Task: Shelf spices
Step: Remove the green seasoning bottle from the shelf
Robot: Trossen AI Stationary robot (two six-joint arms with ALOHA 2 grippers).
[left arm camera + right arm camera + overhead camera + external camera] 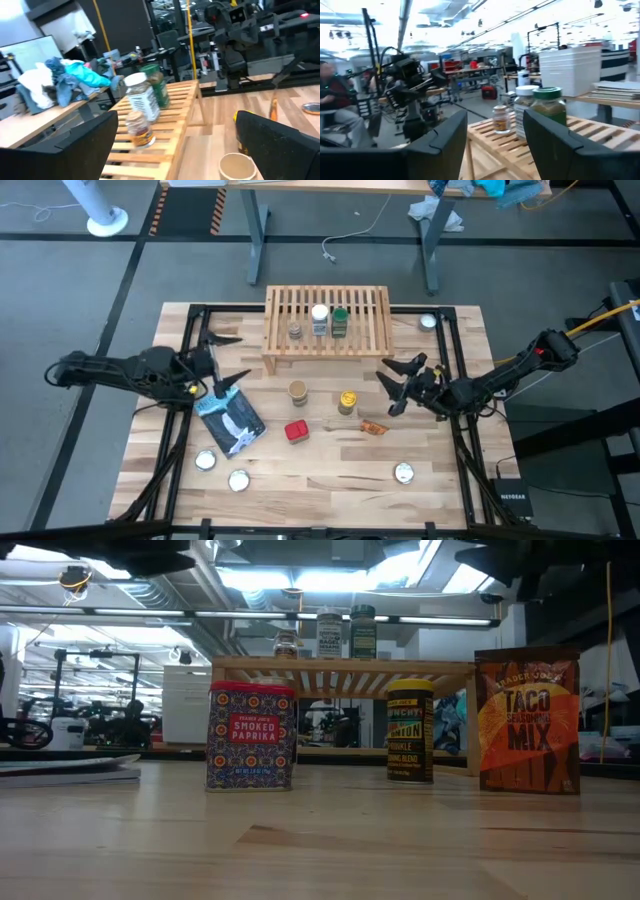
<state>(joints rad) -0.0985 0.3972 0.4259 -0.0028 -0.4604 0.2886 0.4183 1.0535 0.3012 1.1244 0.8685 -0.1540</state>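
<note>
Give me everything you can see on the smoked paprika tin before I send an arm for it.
The smoked paprika tin is a small rectangular box, metal by its look, with a red lid above a patterned blue-and-red body and a red label reading SMOKED PAPRIKA. It stands upright, closed, on the bare wooden table, in front of the shelf. From above it sits alone between the blue-and-white pouch and the orange taco seasoning packet, touching neither. No pincer is on it.
</note>
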